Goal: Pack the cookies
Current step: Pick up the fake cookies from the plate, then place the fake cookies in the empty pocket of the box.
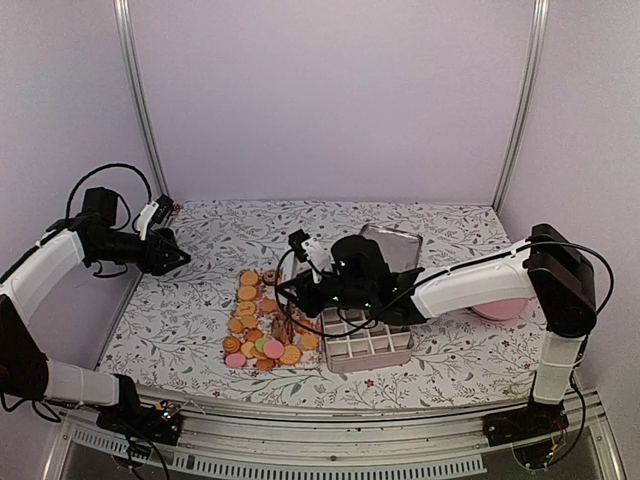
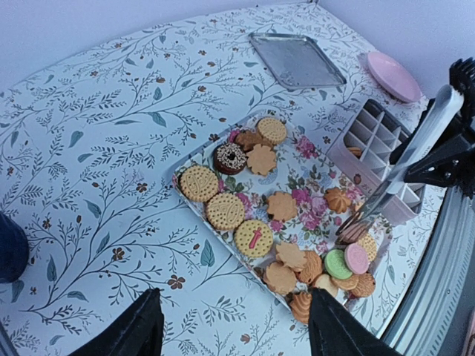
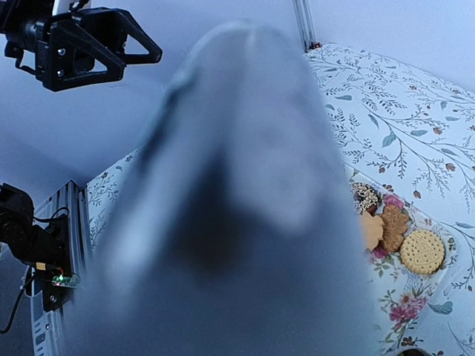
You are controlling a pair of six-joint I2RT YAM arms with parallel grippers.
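Right side set to pick

Top view: my right tool reaches the cookies at lower centre, beside the divided box. Left wrist: it clenches tongs, angled down, I judge, to pinch one; left tool is released, parked aside. Right wrist: blurred tongs fill the frame.

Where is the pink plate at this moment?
On the table's right side: in the top view the pink plate peeks out from under the right arm, right of the divided box and metal tray.

Blurred grey tongs hide most of the cookies.
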